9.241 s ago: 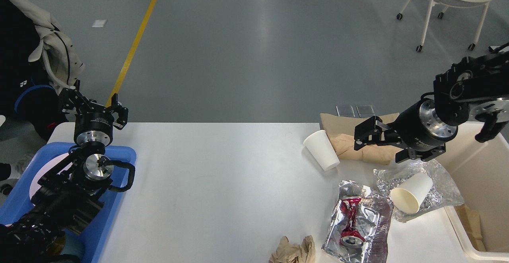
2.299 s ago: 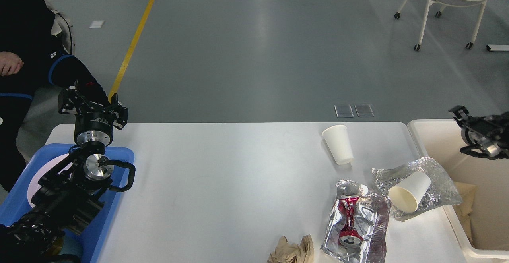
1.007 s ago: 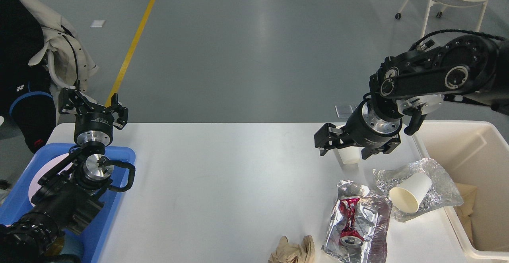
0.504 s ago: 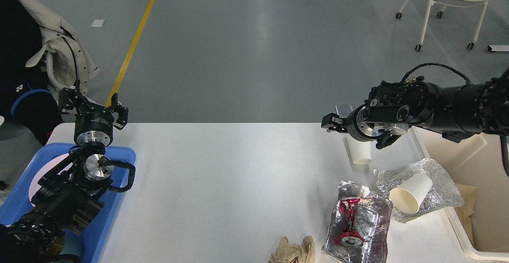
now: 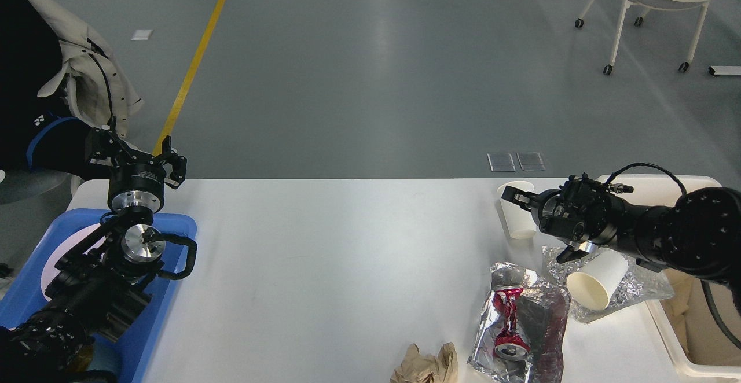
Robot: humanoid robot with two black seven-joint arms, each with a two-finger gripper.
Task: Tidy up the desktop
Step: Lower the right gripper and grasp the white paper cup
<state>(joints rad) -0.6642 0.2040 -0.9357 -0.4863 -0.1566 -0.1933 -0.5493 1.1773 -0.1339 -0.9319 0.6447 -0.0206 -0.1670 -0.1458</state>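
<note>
The wide white tabletop [image 5: 324, 267] fills the lower view. The right hand [image 5: 529, 203] reaches the paper cup [image 5: 517, 218] lying near the far edge, seemingly touching it; its spread cannot be told. The left hand [image 5: 136, 157] hovers spread, empty, over the blue tray [image 5: 173, 224]

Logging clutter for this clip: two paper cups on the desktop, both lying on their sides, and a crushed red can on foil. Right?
Yes, right. In the head view both cups lie on their sides, one on foil. The other cup lies beside the right end effector. The crushed red can does lie on foil on the desktop.
</note>
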